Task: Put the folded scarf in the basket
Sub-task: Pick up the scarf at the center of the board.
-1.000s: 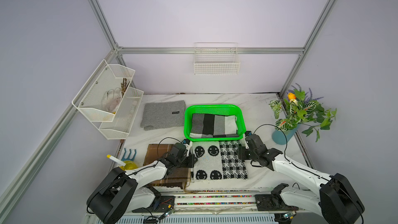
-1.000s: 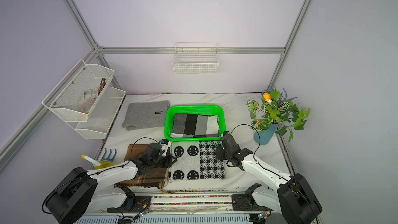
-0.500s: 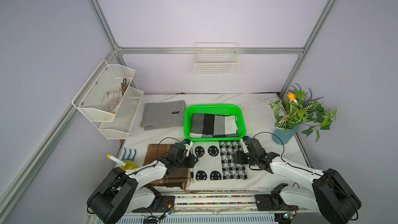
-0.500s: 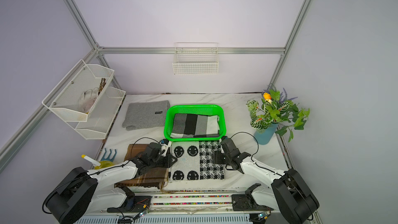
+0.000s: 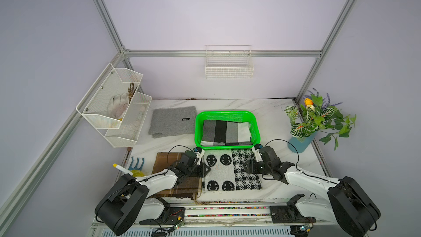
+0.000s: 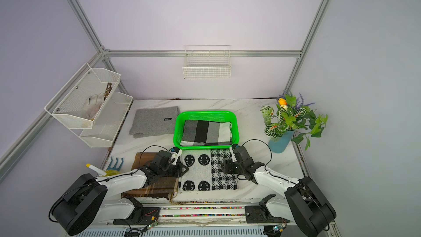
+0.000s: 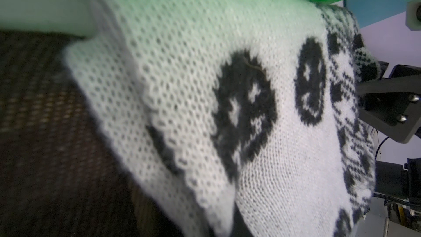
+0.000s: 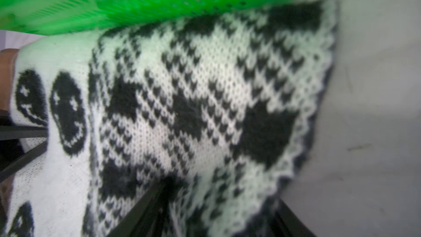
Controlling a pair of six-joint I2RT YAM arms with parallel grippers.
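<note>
I'm running a robotics lab cell: bare aluminium frame, plain lilac walls, left arm and right arm mounted at the table's front edge.

Two arms, matched. The left arm and right arm wore white shells behind the claw, black drum joints farthest back. The left gripper and right gripper were black, angular. Thin black cable looped behind each claw — silver screws studded the right claw's side.
</note>
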